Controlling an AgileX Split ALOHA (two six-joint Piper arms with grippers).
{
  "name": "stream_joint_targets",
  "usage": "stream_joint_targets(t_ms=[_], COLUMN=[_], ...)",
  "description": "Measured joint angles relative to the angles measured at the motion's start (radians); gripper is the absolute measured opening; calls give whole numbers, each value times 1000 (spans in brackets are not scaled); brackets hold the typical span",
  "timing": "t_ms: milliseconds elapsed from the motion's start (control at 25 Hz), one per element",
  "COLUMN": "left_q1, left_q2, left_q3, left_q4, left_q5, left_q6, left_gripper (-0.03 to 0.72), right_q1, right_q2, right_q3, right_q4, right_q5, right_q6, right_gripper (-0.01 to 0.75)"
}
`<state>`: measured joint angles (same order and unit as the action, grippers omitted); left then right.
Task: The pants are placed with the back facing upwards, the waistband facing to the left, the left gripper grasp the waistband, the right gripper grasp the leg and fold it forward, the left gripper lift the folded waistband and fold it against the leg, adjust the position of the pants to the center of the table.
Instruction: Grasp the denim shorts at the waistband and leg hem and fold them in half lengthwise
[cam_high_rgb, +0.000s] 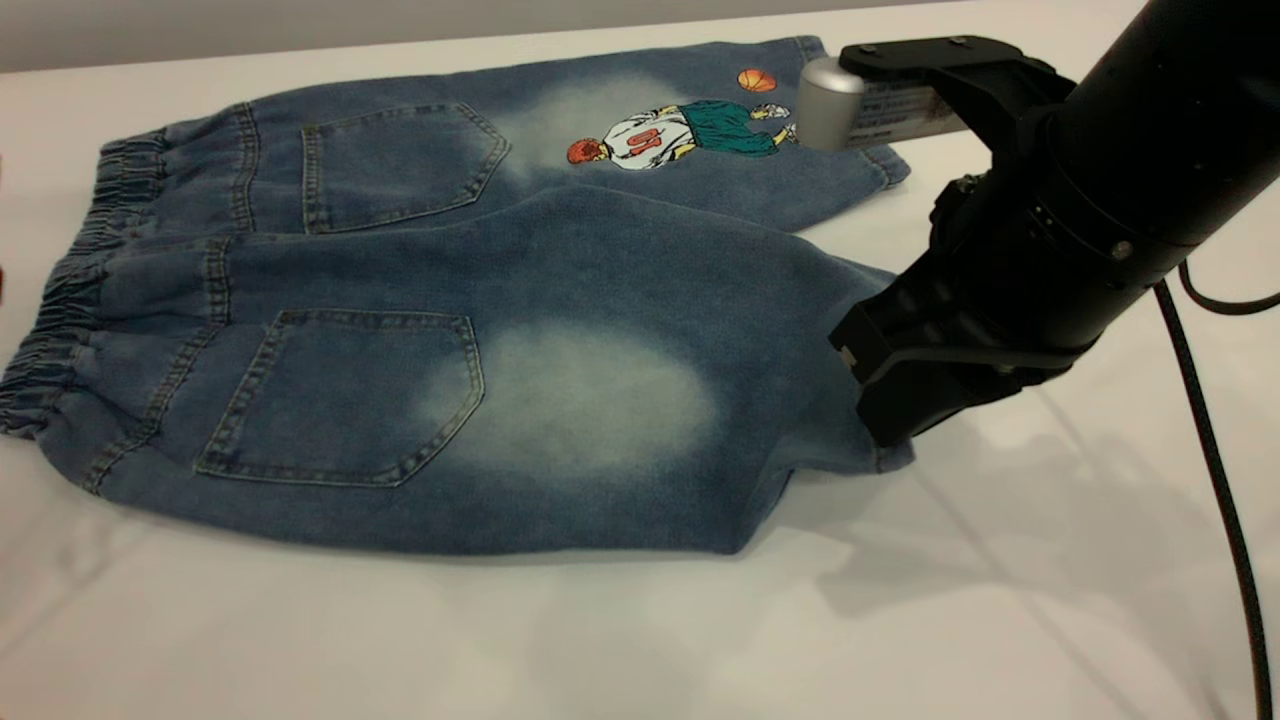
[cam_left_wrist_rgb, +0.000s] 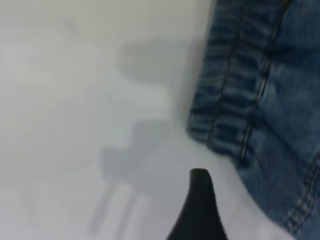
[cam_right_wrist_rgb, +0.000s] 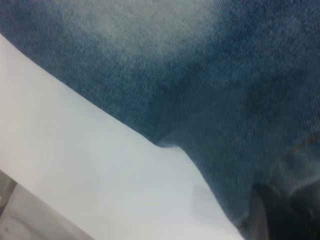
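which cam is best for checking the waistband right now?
Exterior view: the waistband runs its whole gathered length down the left edge of the pants, flat on the table. The left wrist view shows only a short ruched stretch, with a left pincer fingertip beside it. The right wrist view shows only leg denim.

The small blue denim pants (cam_high_rgb: 500, 300) are soft woven cloth, matt, with a fine twill grain and pale faded patches. Their ruched elastic waistband (cam_high_rgb: 60, 310) looks ribbed and puckered. The broad white table (cam_high_rgb: 600, 630) is smooth with a faint sheen. My right gripper (cam_high_rgb: 880, 400) is black, seemingly matt plastic; my left gripper's dark fingertip (cam_left_wrist_rgb: 200, 210) looks smooth too.
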<state>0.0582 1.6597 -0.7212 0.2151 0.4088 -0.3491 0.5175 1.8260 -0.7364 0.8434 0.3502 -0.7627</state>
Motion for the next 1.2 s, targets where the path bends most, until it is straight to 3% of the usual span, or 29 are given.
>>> stream_joint_targets(t_ms=[520,800,1200], left_q1=[2,50,51], left_q2=[231,269,276], left_q3=[-106,-121,-121], left_q4=[-2,19,24], left_q5=[4,24,11], left_q6=[0,0,0], left_gripper=[529,529,529], right_q1=[0,0,0], right_q2=[0,0,0], right_q3=[0,0,0], right_q4=[-5,-6,-6], right_q5=[10,11,11], right_q6=[0,0,0], right_gripper=[11,11,11])
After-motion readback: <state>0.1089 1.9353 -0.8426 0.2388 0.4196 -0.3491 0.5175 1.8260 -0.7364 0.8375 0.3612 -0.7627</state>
